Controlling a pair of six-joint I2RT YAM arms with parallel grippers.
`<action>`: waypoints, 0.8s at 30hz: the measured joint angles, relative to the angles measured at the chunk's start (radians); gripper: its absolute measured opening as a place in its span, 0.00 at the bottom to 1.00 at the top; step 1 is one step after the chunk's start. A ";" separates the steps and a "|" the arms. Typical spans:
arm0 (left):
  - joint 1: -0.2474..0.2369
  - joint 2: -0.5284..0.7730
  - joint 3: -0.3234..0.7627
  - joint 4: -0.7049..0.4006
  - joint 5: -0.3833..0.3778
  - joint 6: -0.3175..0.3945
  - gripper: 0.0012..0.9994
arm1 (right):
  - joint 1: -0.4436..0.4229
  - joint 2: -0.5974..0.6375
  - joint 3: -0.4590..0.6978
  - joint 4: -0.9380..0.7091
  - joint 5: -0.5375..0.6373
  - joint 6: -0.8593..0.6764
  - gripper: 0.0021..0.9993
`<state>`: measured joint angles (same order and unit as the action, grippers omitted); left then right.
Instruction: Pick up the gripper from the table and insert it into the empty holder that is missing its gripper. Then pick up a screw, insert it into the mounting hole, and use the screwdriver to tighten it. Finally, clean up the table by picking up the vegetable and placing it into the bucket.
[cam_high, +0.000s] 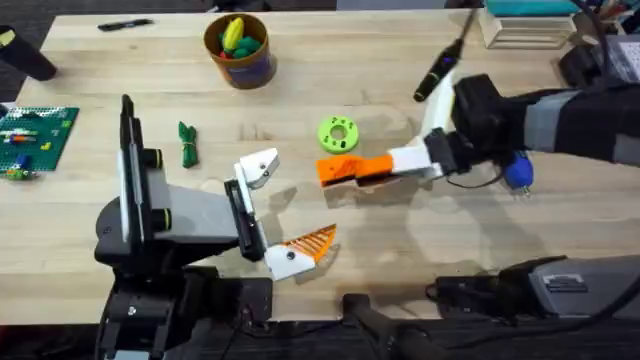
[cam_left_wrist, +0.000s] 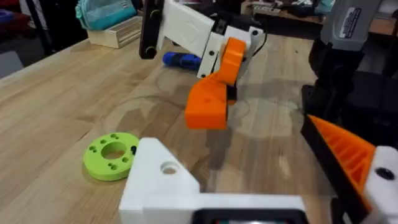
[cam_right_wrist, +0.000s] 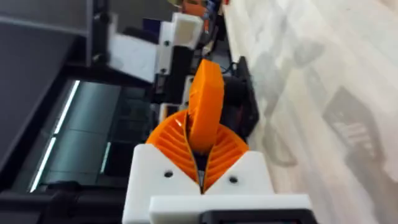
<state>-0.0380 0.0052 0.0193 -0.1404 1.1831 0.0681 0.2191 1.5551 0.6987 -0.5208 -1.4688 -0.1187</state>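
Counted on counter (cam_high: 400, 250): one gripper, one holder, one screwdriver, one vegetable, one bucket.

Right claw (cam_high: 335, 170) clamped tight on gripper (cam_high: 340, 170), held above counter near lime-green disc (cam_high: 338, 133). Left claw (cam_high: 275, 215) spread wide, holding nothing; holder (cam_high: 258, 168) is its bare white finger, other finger orange-tipped.

Overhead view alone shows vegetable (cam_high: 187, 143) lying left of holder, and bucket (cam_high: 238, 48) at far edge. Screwdriver (cam_left_wrist: 181, 60) seen from left wrist, behind right claw.
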 joint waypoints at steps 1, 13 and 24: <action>0.000 0.000 0.000 0.002 -0.009 0.000 0.99 | 0.010 0.000 -0.001 0.064 0.014 0.063 0.00; 0.000 0.000 0.000 0.014 -0.083 0.001 0.99 | 0.180 0.000 -0.004 0.702 0.089 0.750 0.00; 0.000 0.000 0.000 0.014 -0.085 0.001 0.99 | 0.203 0.000 -0.004 0.836 0.087 0.793 0.00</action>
<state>-0.0380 0.0053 0.0193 -0.1265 1.0985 0.0689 0.4225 1.5555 0.6945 0.3150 -1.3821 0.6746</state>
